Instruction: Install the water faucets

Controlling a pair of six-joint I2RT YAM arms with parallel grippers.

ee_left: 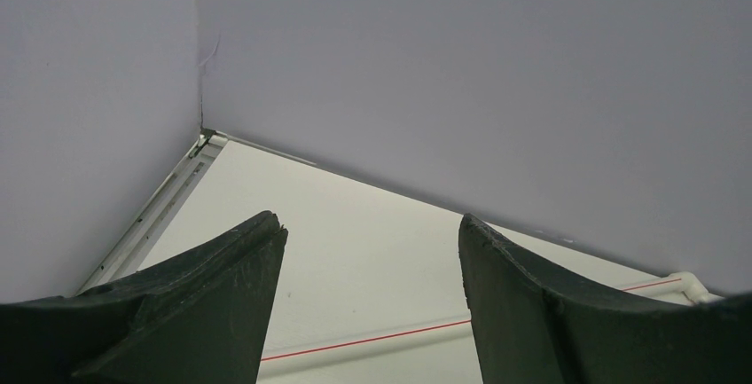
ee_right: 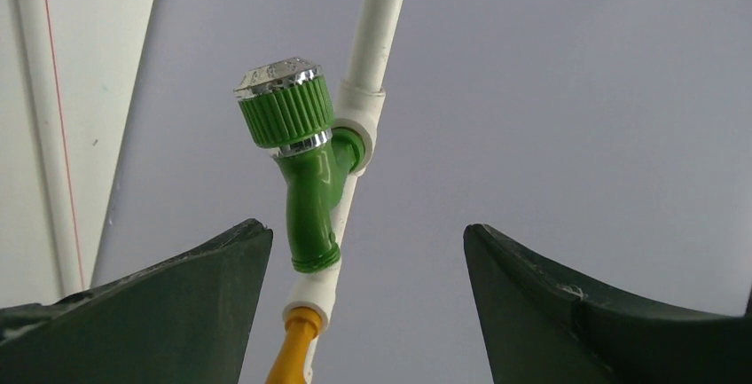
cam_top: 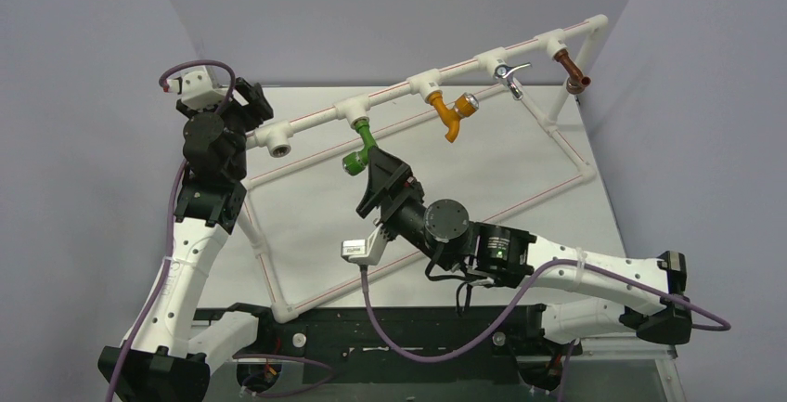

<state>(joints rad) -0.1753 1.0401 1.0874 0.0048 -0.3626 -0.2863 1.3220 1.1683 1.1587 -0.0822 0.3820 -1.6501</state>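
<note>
The green water faucet (cam_top: 360,149) hangs from a tee on the white pipe rail (cam_top: 316,122), its silver-capped knob toward the front left. In the right wrist view the faucet (ee_right: 306,180) sits just ahead of my left finger, apart from both fingers. My right gripper (cam_top: 382,164) (ee_right: 364,227) is open just right of the faucet and holds nothing. Up at the rail's left end, my left gripper (cam_top: 254,105) (ee_left: 368,220) is open and empty over the table and a red-striped pipe (ee_left: 372,341).
On the same rail sit an orange tap (cam_top: 451,114) (ee_right: 293,353), a chrome tap (cam_top: 506,75) and a brown fitting (cam_top: 575,77). An open tee socket (cam_top: 278,148) is at the rail's left end. The pipe frame (cam_top: 575,179) outlines the table; grey walls stand behind.
</note>
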